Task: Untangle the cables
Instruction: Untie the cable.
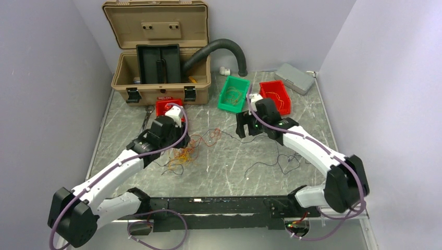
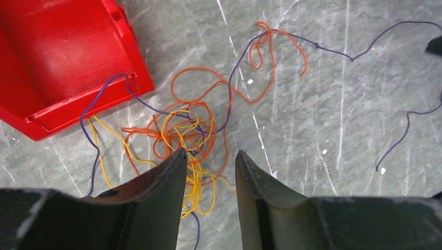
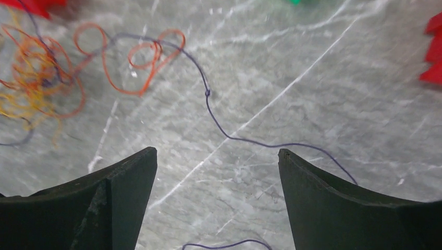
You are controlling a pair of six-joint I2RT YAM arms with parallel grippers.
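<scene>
The tangle of hair-thin orange and yellow wires (image 2: 180,127) is lying on the grey marbled counter (image 2: 323,104) beside a red plastic bin (image 2: 62,57). The left hand (image 2: 208,156) is hovering over its near edge, jaws part open, gripping nothing. The right hand (image 3: 216,156) is hanging wide open, empty, over the thin dark purple wire (image 3: 207,94) trailing out, probably to draw it clear.
</scene>
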